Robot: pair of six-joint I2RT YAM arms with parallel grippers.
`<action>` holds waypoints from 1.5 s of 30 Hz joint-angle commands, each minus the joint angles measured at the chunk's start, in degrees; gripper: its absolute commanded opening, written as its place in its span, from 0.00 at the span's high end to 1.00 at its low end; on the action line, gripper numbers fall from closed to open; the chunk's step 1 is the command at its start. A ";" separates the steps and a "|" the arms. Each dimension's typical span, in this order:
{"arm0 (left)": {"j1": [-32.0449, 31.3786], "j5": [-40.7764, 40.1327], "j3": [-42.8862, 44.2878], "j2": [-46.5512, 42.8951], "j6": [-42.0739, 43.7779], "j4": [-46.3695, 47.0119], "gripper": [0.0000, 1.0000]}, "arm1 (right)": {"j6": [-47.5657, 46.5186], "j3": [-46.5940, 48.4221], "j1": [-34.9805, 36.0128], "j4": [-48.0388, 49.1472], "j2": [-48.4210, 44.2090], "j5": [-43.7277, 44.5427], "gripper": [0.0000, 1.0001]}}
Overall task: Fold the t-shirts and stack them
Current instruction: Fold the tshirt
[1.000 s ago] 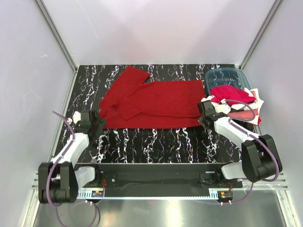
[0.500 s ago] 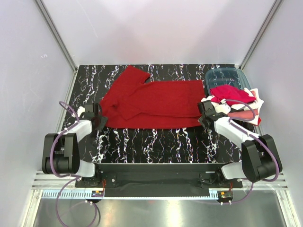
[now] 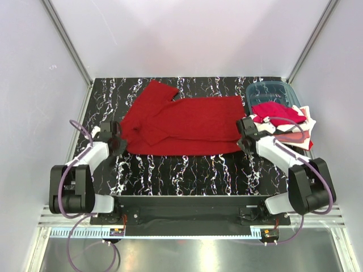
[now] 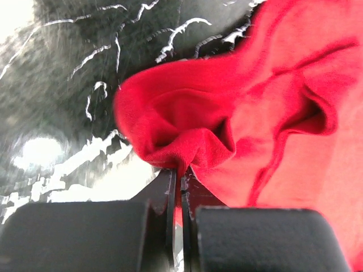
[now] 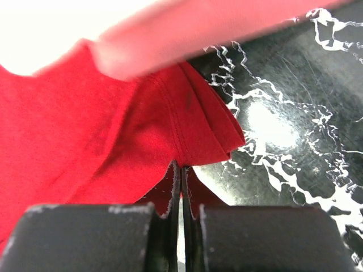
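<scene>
left gripper (image 3: pixel 117 140) has just finished its approach. a second ago it sat short of the cloth on the bare black white-veined marble-look table (image 3: pixel 187 170) with its jaws apart. now it is at the near-left corner of the large plain deep red cloth t-shirt (image 3: pixel 187 119) and the jaws have come together on it. left wrist view confirms: a bunched nub of red fabric is pinched between the two fingers, no gap left. right gripper (image 3: pixel 245 136) has barely moved in that time. it stays clamped on the near-right corner, and the right wrist view shows the hemmed edge nipped between closed fingers. the shirt lies where it did, spread across the middle of the table toward the far side, one sleeve sticking out far-left, left half rumpled, right edge just beside the teal translucent plastic bin (image 3: pixel 272 90). heap of red, pink and white t-shirts (image 3: pixel 286 122) is unchanged, in and over the bin's near end. meaning: both near corners are now held, so the grasp step looks done and the shirt is ready for a two-arm lift or fold. the fold itself has not started, so this is early in the task. risk, as a judgement: the left grip is on a wad, not a flat edge, so it may carry extra layers and skew the fold.
</scene>
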 commanded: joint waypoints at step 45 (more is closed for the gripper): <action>-0.22 9.95 14.22 -14.70 17.85 -3.87 0.09 | -30.73 16.91 -0.68 -1.52 2.13 -11.94 0.49</action>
